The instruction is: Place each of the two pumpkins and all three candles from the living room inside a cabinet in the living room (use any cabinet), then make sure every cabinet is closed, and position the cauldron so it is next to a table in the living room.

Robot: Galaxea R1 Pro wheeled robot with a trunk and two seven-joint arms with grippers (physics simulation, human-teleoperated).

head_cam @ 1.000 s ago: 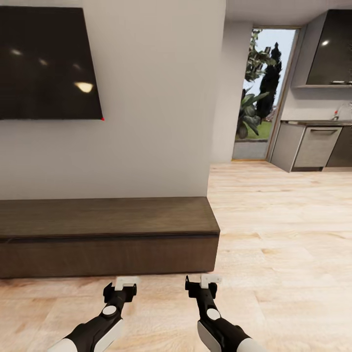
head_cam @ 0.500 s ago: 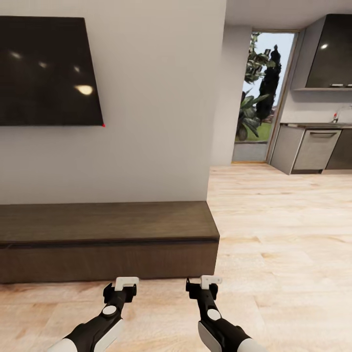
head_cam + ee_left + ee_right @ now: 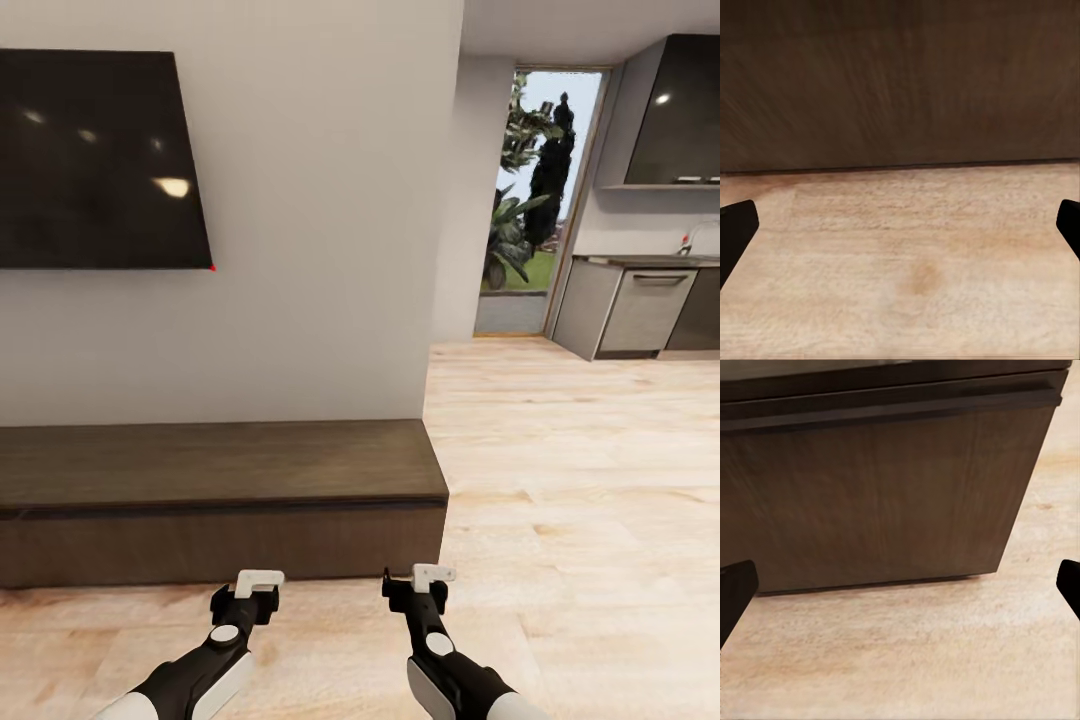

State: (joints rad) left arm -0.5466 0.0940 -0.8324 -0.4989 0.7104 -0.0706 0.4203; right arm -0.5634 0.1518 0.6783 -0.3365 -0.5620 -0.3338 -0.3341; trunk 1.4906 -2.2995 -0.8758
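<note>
Long, low, dark brown cabinet [image 3: 220,500] against the white wall under the black wall screen [image 3: 100,160], all fronts shut and handleless, flat top bare, contents hidden. Standing on the pale wood floor [image 3: 580,520], its right end near the opening to the grey kitchen units [image 3: 640,310]. Left claw [image 3: 258,580] and right claw [image 3: 432,575] low before its front, both spread wide, holding nothing.

Matt dark-wood cabinet [image 3: 220,475], pale wood floor [image 3: 580,480]

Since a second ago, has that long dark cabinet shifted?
No. The cabinet and the TV slid down the picture together, so the camera moved, not the cabinet.
</note>
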